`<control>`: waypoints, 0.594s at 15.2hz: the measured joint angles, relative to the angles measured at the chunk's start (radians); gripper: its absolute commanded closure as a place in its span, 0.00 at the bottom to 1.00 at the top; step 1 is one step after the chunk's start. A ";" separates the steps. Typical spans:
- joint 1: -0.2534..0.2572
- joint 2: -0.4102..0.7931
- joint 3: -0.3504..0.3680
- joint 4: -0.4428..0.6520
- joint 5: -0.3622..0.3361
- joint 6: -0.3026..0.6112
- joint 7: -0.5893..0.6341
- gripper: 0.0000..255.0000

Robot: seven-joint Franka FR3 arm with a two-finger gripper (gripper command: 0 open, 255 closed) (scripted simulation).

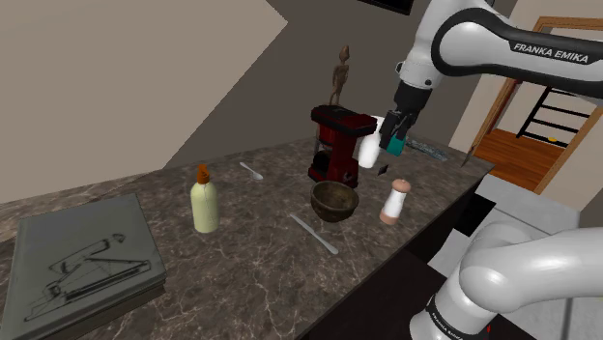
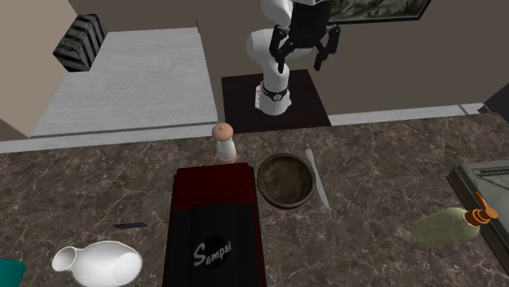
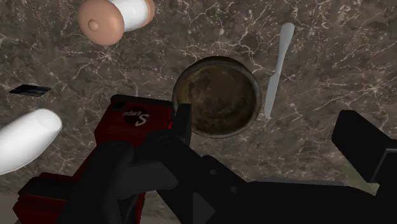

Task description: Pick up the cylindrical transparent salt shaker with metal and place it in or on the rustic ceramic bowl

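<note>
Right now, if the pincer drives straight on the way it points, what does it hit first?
Probably the brown bowl, near its rim on the knife side. The open pincer hangs well above the counter, so depth is unclear; it might instead land on bare counter between bowl and knife.

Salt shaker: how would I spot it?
Find the red and black machine on the dark marbled counter. A brown bowl sits by it, and beside the bowl stands the salt shaker: small, white, the only thing with a round pinkish cap.
</note>
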 measured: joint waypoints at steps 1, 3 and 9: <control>0.000 0.000 0.000 0.000 0.000 0.000 0.000 0.00; -0.009 0.002 -0.022 -0.018 -0.010 0.019 -0.016 0.00; -0.053 0.033 -0.138 -0.120 -0.063 0.149 -0.095 0.00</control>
